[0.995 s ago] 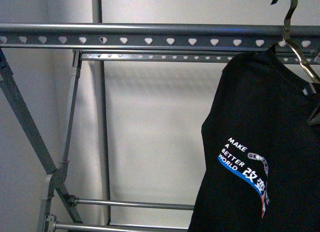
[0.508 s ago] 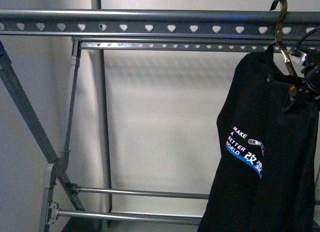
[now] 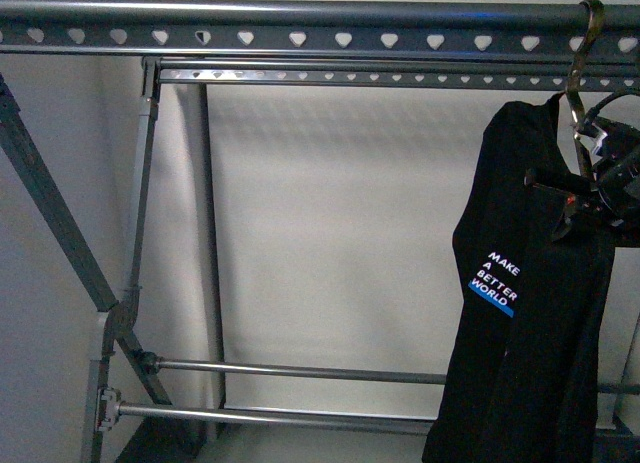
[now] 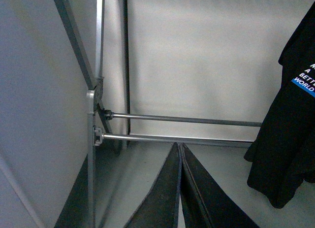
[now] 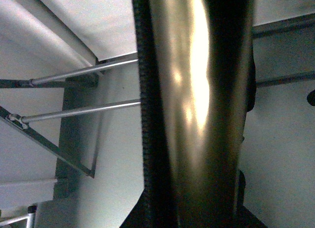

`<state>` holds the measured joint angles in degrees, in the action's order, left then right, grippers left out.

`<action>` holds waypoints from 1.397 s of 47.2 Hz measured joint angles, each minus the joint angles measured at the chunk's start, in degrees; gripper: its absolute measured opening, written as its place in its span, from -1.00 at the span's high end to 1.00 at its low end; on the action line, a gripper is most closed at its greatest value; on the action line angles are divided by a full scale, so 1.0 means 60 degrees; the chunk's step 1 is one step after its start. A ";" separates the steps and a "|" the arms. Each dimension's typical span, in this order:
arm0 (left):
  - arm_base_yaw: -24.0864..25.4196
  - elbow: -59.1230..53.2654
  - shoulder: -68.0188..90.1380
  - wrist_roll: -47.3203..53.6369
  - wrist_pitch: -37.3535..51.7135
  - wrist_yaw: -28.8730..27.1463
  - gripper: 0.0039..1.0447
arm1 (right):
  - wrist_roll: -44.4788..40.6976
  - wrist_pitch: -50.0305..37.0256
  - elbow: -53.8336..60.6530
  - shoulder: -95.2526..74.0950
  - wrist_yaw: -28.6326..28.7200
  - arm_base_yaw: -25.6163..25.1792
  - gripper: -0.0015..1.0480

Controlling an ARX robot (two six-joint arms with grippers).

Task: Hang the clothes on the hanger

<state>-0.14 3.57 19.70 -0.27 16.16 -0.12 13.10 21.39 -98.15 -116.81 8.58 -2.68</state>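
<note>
T-shirt: the black tee hung at the far right of the front view, off a brassy wire hanger hook looped over the top rail. White "MAKE A BETTER WORLD" print with a blue stripe under it faced the camera; the rest of the graphic was folded out of sight. Hem dropped right down past the low bars.

Rack: big grey metal clothes rack, top rail punched with a row of heart-shaped holes, a second thinner punched rail just behind and below it. Slanted leg on the left, two round crossbars low down.

Right gripper: the right gripper sat at the shirt's collar, just under the hook, black fingers pointing left onto the fabric. Its wrist camera was filled by a shiny brass-coloured bar lying against a ribbed black pad, so it looked clamped on the hanger.

Left gripper: the left gripper only showed in its own wrist camera, its two dark fingers pressed together with nothing between them, low and well left of the shirt.

Background: plain pale wall behind everything.
</note>
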 joint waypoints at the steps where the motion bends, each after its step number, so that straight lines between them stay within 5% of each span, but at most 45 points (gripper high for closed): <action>1: 0.0000 -0.0022 -0.0062 0.0000 -0.0036 0.0000 0.94 | -0.0018 -0.0153 0.0157 0.0102 0.0015 0.0029 0.83; 9: 0.0000 -0.0197 -0.0627 0.0022 -0.0408 0.0000 0.94 | -0.0736 -0.2656 0.2193 0.1162 -0.1279 0.0430 0.26; 14: 0.0000 -0.0423 -0.1005 0.0029 -0.0430 -0.0018 0.94 | -0.1894 -0.6014 0.5282 0.3308 -0.2295 0.0823 -0.26; 21: 0.0000 -0.0423 -0.1512 0.0029 -0.0878 0.0011 0.94 | -0.1825 -0.6630 0.9526 0.7912 -0.0787 0.0962 -0.89; 25: 0.0000 -0.0419 -0.2299 0.0029 -0.1909 0.0022 0.94 | -0.1628 -0.5231 1.1868 1.1078 -0.0510 0.1300 -0.85; 28: 0.0000 -0.0419 -0.3100 0.0029 -0.2594 0.0018 0.94 | -0.1636 -0.4320 1.2972 1.3318 -0.1341 0.1752 -0.82; 29: 0.0000 -0.0419 -0.3187 0.0033 -0.2630 0.0018 0.94 | -0.1818 -0.4229 1.3384 1.4335 -0.2146 0.1953 -0.71; 35: 0.0000 -0.0419 -0.3224 0.0029 -0.2663 0.0007 0.94 | -0.2014 -0.3483 1.4291 1.7176 -0.3555 0.2448 -0.35; 41: 0.0000 -0.0419 -0.3238 0.0033 -0.2670 0.0022 0.94 | -0.2124 -0.3457 1.5132 1.8327 -0.3056 0.2149 0.22; 45: 0.0000 -0.0419 -0.3242 0.0033 -0.2670 0.0018 0.94 | -0.2157 -0.3413 1.5362 1.8608 -0.1555 0.0940 0.62; 49: 0.0000 -0.0419 -0.3242 0.0033 -0.2670 0.0004 0.94 | -0.2182 -0.3421 1.5518 1.8757 -0.1483 0.0503 0.98; 66: 0.0000 -0.0419 -0.3242 0.0033 -0.2674 0.0018 0.94 | -0.2178 -0.3526 1.6021 1.9230 -0.1446 0.0474 0.95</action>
<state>-0.14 1.06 0.25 -0.08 0.12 -0.01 0.03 0.23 -2.02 -1.43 -0.10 0.16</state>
